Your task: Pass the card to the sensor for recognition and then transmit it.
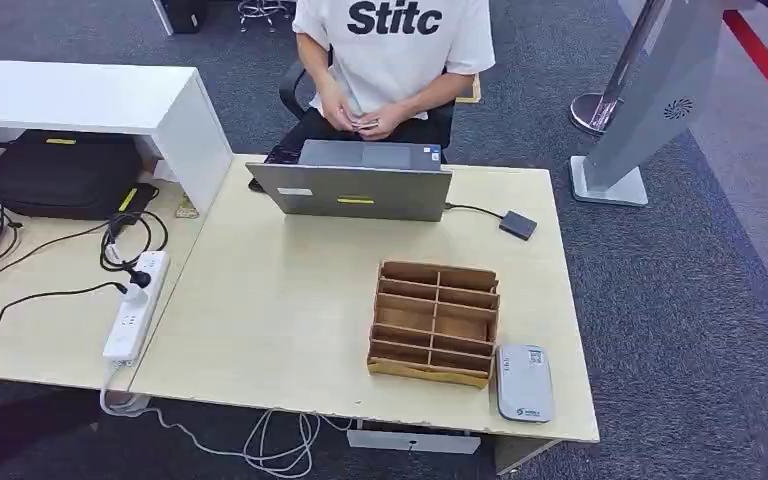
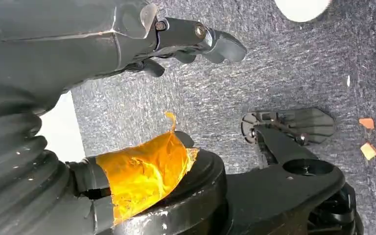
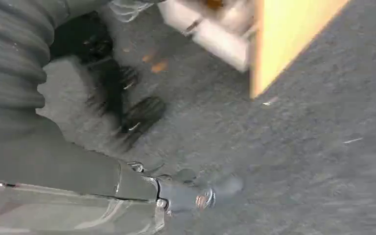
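A: The head view is bright and even, sharp across the desk (image 1: 280, 300); shadows under the laptop (image 1: 352, 190) and the wooden rack (image 1: 433, 322) are soft.

B: And the left wrist view?

A: Crisp, with glare on the yellow tape (image 2: 142, 174) and a blown-out white patch at the top right.

B: The right wrist view is smeared by motion blur, carpet (image 3: 298, 161) included.

Light wooden table (image 1: 260, 300): laptop (image 1: 355, 185), organizer (image 1: 434, 322), sensor (image 1: 523, 382).
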Controlling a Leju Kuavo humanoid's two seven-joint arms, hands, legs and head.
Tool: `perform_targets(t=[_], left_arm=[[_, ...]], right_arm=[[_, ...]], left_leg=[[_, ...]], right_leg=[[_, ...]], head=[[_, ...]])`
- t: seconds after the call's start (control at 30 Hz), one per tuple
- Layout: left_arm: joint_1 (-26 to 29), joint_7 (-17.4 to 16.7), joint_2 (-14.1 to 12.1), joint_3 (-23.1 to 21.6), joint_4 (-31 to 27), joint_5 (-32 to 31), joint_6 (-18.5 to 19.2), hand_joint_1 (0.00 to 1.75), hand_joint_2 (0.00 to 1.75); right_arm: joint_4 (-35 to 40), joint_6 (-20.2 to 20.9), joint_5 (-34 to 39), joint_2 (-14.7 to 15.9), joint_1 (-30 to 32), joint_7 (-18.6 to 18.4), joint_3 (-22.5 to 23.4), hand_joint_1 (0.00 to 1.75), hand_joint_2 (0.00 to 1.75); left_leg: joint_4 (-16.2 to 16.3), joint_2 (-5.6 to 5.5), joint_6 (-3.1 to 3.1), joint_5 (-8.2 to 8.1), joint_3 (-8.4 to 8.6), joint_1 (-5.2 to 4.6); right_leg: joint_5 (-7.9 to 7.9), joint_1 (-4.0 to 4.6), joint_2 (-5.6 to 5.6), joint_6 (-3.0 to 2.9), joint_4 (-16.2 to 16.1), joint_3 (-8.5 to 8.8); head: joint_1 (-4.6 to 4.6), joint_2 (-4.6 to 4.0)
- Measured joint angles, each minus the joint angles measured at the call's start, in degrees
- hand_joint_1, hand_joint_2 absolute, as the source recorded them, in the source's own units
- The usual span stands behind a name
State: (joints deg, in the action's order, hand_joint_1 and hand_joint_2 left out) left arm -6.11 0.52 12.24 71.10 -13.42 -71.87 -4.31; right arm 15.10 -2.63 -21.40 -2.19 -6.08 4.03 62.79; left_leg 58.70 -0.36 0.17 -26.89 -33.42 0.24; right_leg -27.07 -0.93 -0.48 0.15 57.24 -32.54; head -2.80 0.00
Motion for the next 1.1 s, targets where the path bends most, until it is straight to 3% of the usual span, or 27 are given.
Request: perform_targets(t=[0.07, 0.13, 0.2, 0.3, 0.43, 0.53, 0.57, 0.6, 0.7, 0.87, 1.03, 1.1], left_arm=[[0.0, 0.0, 0.0, 0.0, 0.0, -0.3, 0.0, 0.00, 1.75], [0.0, 0.2, 0.0, 0.0, 0.0, -0.2, 0.0, 0.00, 1.75], [0.0, 0.5, 0.0, 0.0, 0.0, 0.2, 0.0, 0.00, 1.75], [0.0, 0.7, -0.1, 0.0, 0.0, 0.3, 0.0, 0.00, 1.75], [0.0, 0.7, -0.2, 0.0, 0.0, 0.7, 0.2, 0.00, 1.75], [0.0, 0.8, -0.3, 0.0, 0.0, 1.2, 0.2, 0.00, 1.75], [0.0, 0.8, -0.3, 0.1, 0.0, 1.3, 0.3, 1.36, 1.75], [0.0, 0.8, -0.3, 0.1, 0.0, 1.4, 0.5, 1.75, 1.75], [0.0, 1.3, -0.3, 0.3, 0.0, 1.5, 1.7, 1.75, 1.75], [0.0, 1.6, -0.3, 0.3, 0.0, 1.3, 2.5, 1.52, 1.75], [0.0, 1.4, -0.3, 0.3, 0.0, 0.8, 3.3, 1.61, 1.75], [0.0, 1.4, -0.3, 0.3, 0.0, 0.7, 3.5, 1.75, 1.75]], right_arm=[[-0.7, -2.0, -11.9, -0.2, 0.7, -7.1, -4.7, 0.00, 1.75], [-1.2, -4.2, -23.2, -0.6, 1.6, -10.6, -11.8, 0.00, 1.75], [-1.6, -5.0, -27.4, -1.3, 2.2, -10.4, -17.5, 0.00, 1.75], [-1.9, -5.5, -28.4, -1.9, 2.4, -10.1, -22.5, 0.00, 1.75], [-2.3, -2.9, -29.3, -2.2, 2.6, -8.9, -25.5, 0.00, 1.75], [-2.4, -4.3, -30.4, -2.5, 2.8, -8.2, -27.0, 0.00, 1.75], [-2.4, -5.3, -30.1, -2.6, 2.8, -7.8, -27.0, 0.00, 1.75], [-2.5, -6.2, -30.0, -2.7, 2.8, -7.4, -27.0, 1.75, 1.75], [-2.5, -5.6, -30.6, -2.7, 2.8, -6.6, -26.9, 1.75, 1.75], [-2.7, -2.7, -32.3, -2.7, 2.8, -6.3, -26.9, 1.75, 1.75], [-2.8, -2.3, -33.4, -2.8, 2.8, -6.2, -27.0, 1.75, 1.75], [-2.8, -2.3, -33.9, -2.8, 2.8, -6.1, -27.0, 1.75, 1.75]], left_leg=[[0.0, -0.01, 0.00, 0.00, 0.00, 0.00], [0.0, -0.01, 0.00, 0.00, 0.00, 0.00], [0.0, 0.00, 0.00, 0.00, 0.01, 0.01], [0.0, 0.00, -0.01, 0.00, 0.02, 0.03], [0.0, 0.02, -0.01, 0.00, 0.02, 0.03], [0.0, 0.02, -0.01, 0.00, 0.01, 0.01], [0.0, 0.02, -0.01, 0.00, 0.01, 0.00], [0.0, 0.02, -0.01, 0.00, 0.01, -0.01], [0.0, 0.02, 0.00, 0.00, 0.01, -0.01], [0.0, 0.02, 0.00, 0.00, 0.02, 0.00], [0.0, 0.02, -0.01, 0.00, 0.02, 0.02], [0.0, 0.02, -0.01, 0.00, 0.02, 0.02]], right_leg=[[0.00, 0.00, -0.01, 0.00, 0.0, 0.00], [0.00, 0.00, 0.00, -0.01, 0.0, -0.01], [0.00, 0.01, 0.02, -0.01, 0.0, -0.02], [-0.01, 0.03, 0.00, -0.01, 0.0, -0.02], [-0.01, 0.02, 0.02, -0.01, 0.0, -0.01], [0.00, 0.01, 0.01, -0.01, 0.0, 0.00], [0.00, 0.00, 0.01, -0.01, 0.0, 0.00], [0.00, -0.01, 0.01, -0.01, 0.0, 0.00], [0.00, -0.01, 0.01, -0.01, 0.0, 0.00], [0.00, 0.00, 0.01, -0.01, 0.0, 0.00], [0.00, 0.01, 0.01, -0.01, 0.0, 0.00], [0.00, 0.01, 0.02, -0.01, 0.0, 0.00]], head=[[0.02, 0.00], [-0.02, 0.00], [-0.02, 0.00], [-0.02, 0.00], [0.00, 0.00], [0.00, 0.00], [-0.02, 0.00], [-0.02, 0.00], [-0.02, 0.00], [0.00, 0.00], [0.00, 0.00], [0.00, 0.00]])
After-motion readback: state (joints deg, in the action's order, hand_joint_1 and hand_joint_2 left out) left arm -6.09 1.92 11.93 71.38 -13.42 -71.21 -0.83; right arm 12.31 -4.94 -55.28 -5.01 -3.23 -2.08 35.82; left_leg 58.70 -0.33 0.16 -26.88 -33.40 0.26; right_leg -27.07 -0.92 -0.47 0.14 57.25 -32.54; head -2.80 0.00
